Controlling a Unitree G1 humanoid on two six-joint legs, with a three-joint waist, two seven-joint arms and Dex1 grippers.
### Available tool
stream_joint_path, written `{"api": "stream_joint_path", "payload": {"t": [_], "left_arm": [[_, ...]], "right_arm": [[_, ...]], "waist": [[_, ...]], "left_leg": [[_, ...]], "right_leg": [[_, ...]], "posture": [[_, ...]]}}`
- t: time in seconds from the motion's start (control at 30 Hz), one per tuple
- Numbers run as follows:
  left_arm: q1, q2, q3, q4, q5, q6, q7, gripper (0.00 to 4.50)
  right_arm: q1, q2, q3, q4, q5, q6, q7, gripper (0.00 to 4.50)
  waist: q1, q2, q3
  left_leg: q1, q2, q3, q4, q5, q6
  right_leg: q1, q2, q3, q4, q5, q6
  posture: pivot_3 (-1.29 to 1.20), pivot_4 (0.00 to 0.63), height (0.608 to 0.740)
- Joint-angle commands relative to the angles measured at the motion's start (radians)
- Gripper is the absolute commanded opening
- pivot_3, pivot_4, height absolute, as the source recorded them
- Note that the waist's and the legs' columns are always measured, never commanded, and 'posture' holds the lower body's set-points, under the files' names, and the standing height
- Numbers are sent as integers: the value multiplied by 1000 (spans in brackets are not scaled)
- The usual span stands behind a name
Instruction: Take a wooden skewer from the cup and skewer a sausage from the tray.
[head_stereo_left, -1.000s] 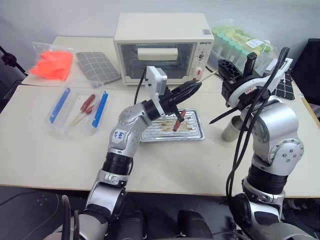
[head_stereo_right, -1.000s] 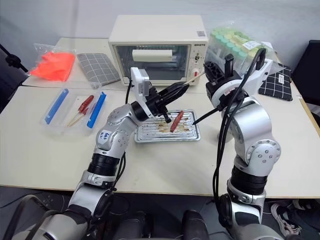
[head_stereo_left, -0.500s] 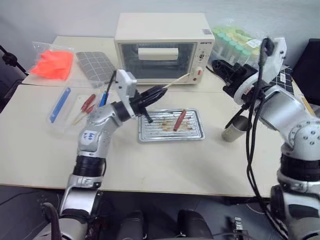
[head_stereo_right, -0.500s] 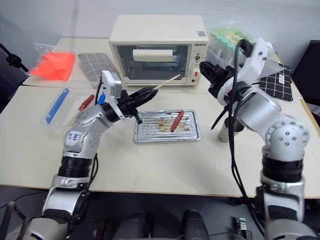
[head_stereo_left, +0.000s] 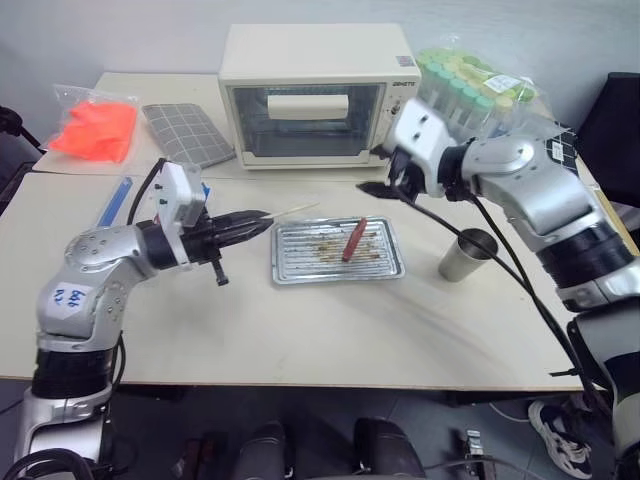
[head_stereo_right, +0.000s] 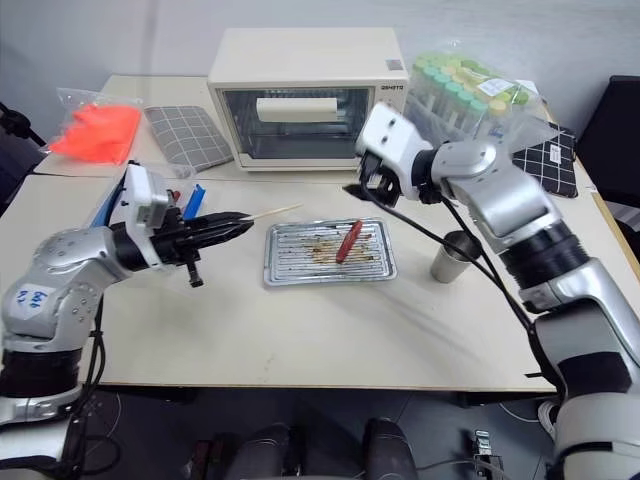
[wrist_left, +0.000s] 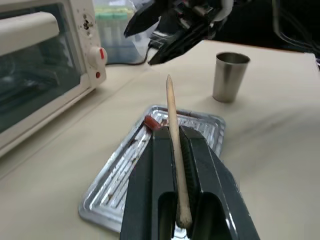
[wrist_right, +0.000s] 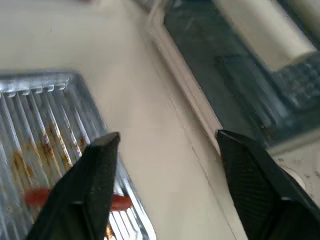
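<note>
Gripping the skewer (wrist_left: 173, 135) in my clenched left gripper (head_stereo_left: 255, 224), I hold it roughly level above the table (head_stereo_left: 330, 330), just left of the tray (head_stereo_left: 385, 270), its bare tip aimed toward my right gripper. My right gripper (wrist_right: 165, 150) hangs over the table between the tray's far edge and the oven, fingers (wrist_right: 87, 185) spread wide, grasping nothing. One sausage (head_stereo_left: 353, 240) lies loose in the tray, slanted across the ribs. Right of the tray, apart from it, stands the cup (head_stereo_left: 466, 254).
</note>
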Motion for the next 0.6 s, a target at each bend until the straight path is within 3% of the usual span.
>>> {"api": "stream_joint_path", "payload": {"t": [0.03,0.23,0.6], "left_arm": [[43,70,77,-64,-41,11,-42,0],[87,104,134,-101,-64,31,-16,0],[165,87,176,-191,-103,55,56,0]], "right_arm": [[-35,53,58,199,-182,-338,176,3165],[-69,166,50,473,-329,-635,265,3165],[-123,276,-45,667,-425,-726,273,3165]], "waist": [[-1,0,1],[-3,1,2],[-10,1,2]], "left_leg": [[0,0,0,0,0,0],[0,0,-1,2,0,-1],[0,2,-3,4,0,-3]], "right_leg": [[0,0,0,0,0,0],[1,0,-1,1,0,0],[2,1,-1,2,0,0]], "posture": [[0,150,740],[0,150,740],[0,150,740]]}}
